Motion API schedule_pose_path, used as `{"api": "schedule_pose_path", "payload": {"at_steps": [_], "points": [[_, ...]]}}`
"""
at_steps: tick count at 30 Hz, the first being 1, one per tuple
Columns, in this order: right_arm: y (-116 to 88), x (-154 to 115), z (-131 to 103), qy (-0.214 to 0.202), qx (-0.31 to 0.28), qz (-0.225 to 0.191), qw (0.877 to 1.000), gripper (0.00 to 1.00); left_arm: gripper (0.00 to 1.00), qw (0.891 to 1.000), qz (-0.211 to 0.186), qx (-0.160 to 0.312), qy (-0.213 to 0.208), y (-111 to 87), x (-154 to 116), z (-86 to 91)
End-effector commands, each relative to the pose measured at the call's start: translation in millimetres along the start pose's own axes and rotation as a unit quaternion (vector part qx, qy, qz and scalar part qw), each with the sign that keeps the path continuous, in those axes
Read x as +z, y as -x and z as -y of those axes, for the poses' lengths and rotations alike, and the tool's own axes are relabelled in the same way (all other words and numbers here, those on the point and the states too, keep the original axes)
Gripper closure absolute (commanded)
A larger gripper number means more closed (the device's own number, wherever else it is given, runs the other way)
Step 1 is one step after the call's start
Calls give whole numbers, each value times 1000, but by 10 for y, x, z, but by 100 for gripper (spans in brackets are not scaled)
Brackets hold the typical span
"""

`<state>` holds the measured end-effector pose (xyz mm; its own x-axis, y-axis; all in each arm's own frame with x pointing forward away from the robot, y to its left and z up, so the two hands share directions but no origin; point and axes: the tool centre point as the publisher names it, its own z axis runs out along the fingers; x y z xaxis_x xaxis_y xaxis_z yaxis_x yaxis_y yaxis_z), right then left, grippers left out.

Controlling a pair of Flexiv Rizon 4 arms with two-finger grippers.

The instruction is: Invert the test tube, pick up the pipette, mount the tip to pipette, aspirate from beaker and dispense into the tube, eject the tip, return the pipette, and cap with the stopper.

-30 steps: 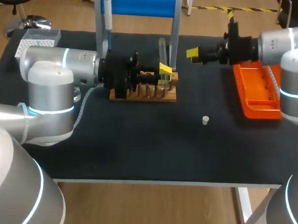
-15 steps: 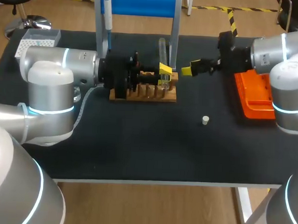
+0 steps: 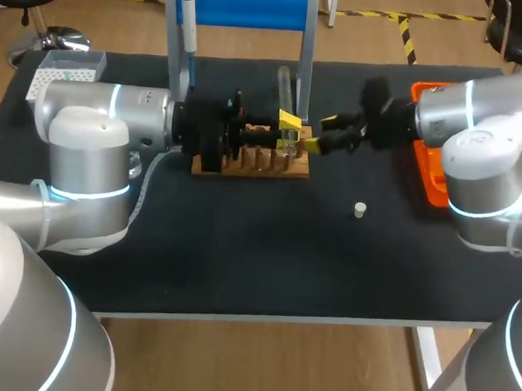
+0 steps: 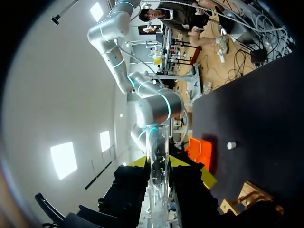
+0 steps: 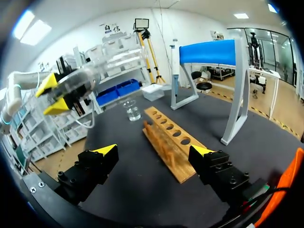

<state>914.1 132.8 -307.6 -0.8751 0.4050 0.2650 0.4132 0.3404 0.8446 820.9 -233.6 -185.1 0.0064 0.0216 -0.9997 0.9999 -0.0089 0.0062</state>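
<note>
At centre frame, over the rack (image 3: 254,164), the test tube (image 3: 285,83) is clamped roughly level by the left gripper (image 3: 289,131); the right gripper (image 3: 319,135), spread wide alongside, should be centred on the glass before being closed.

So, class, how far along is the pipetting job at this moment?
Nothing looks finished. In hand: the left gripper is shut on the test tube above the wooden rack; the right gripper is open beside it. Left: the pipette hangs on its stand, the stopper lies on the table, so tip, beaker transfer and capping remain.
</note>
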Motion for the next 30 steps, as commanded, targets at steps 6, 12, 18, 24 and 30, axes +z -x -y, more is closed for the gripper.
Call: {"api": "schedule_pose_path", "payload": {"at_steps": [6,12,18,24,30], "points": [[66,229,82,-15,-29,21,999,0,100,1000,-1,0,0,8,-6,4],[90,308,102,-21,-43,30,998,0,100,1000,-1,0,0,8,-6,4],[63,368,143,-33,-64,38,997,0,100,1000,-1,0,0,8,-6,4],[65,384,182,-41,-64,40,996,0,100,1000,-1,0,0,8,-6,4],[56,384,191,-42,-68,45,996,0,100,1000,-1,0,0,8,-6,4]]}}
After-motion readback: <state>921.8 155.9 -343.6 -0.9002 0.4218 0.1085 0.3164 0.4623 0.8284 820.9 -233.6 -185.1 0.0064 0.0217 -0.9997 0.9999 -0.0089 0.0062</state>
